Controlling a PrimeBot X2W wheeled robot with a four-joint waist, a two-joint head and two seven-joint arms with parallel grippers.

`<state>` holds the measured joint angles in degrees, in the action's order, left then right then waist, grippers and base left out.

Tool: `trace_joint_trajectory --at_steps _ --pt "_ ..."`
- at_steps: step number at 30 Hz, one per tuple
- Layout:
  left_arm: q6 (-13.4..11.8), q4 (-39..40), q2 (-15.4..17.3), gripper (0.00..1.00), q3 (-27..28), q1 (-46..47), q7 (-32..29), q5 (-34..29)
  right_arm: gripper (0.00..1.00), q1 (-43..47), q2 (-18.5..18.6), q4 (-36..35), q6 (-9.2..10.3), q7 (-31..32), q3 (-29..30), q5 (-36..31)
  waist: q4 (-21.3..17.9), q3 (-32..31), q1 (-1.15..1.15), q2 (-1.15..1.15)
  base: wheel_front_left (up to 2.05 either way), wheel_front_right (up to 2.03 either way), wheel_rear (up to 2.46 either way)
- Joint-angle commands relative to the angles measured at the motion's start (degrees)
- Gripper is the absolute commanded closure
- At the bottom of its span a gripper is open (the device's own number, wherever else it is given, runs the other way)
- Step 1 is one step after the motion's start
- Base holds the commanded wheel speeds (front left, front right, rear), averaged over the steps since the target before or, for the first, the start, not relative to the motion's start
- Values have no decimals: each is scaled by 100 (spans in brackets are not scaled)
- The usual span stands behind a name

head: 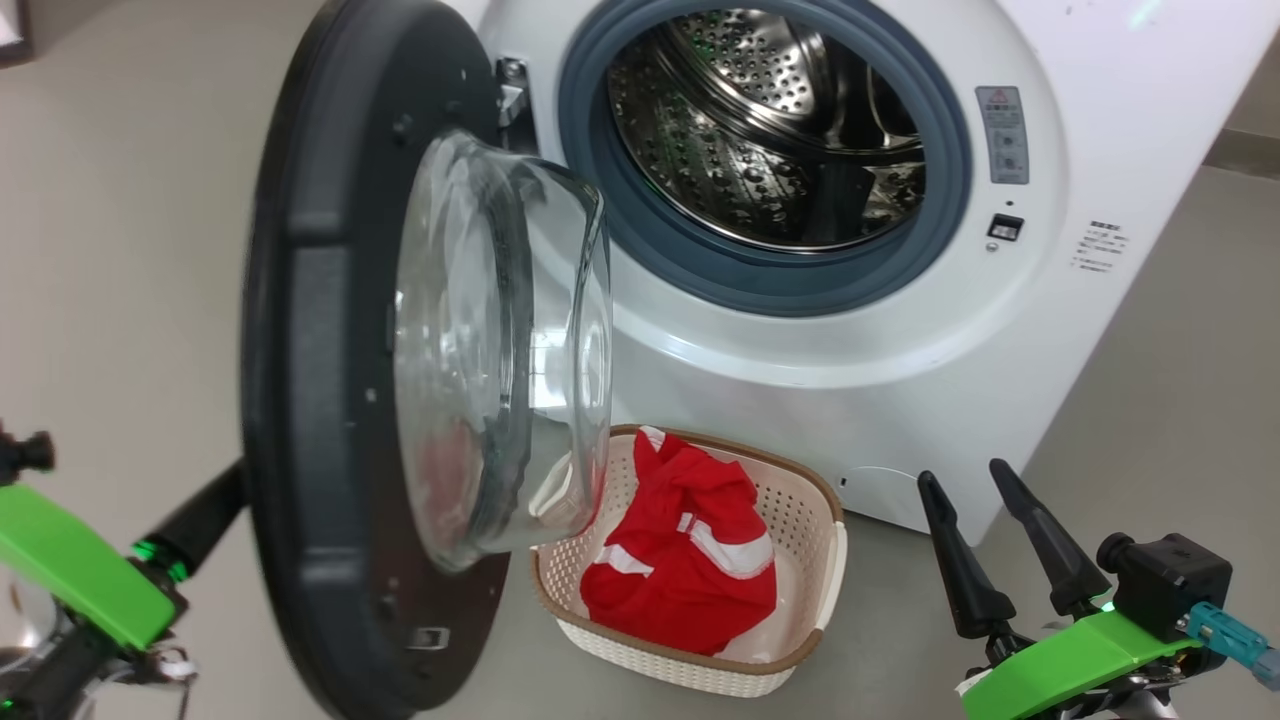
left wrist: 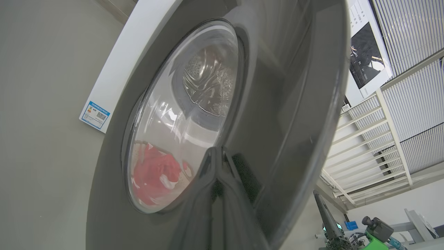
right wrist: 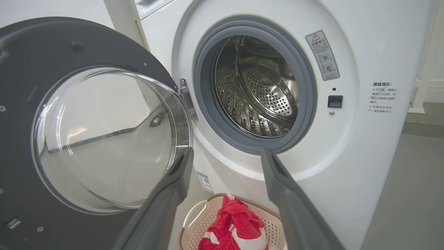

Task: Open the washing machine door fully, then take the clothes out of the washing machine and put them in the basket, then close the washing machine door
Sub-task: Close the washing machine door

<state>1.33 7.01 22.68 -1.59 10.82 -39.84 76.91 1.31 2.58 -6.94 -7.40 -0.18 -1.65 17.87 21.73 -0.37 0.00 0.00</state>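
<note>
White front-loading washing machine (head: 800, 340) empty; red striped clothes (head: 685, 560) in cream perforated basket (head: 795, 473), near. Black-rimmed round glass door (head: 300, 400) open at left; closing not yet done. Left gripper (left wrist: 218, 156) pinched shut behind door; right gripper (head: 962, 478) spread, empty.

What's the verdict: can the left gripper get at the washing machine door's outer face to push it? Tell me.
Probably yes: the shut left gripper points at the glossy outer face of the washing machine door, nothing between them; contact is unclear.

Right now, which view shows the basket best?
The head view: the basket sits nearly whole, clothes inside, one end behind the door glass. The right wrist view cuts off its lower part; the left wrist view gives a distorted glimpse through the glass.
</note>
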Motion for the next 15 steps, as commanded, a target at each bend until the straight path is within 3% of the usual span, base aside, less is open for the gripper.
trace_joint_trajectory --at_steps 1,8,15 --pt "78 442 89 100 133 108 -60 56 0 -88 30 -211 -9 -53 -109 27 -92 25 0 0 0 0 0" --pt "119 1080 -121 100 -192 -127 -58 -18 0 -50 30 -254 -9 -31 -79 26 -268 62 0 0 0 0 0" --pt "216 1175 -434 100 -532 -48 192 -318 0 -61 30 -266 -9 -23 -58 25 -418 92 0 0 0 0 0"
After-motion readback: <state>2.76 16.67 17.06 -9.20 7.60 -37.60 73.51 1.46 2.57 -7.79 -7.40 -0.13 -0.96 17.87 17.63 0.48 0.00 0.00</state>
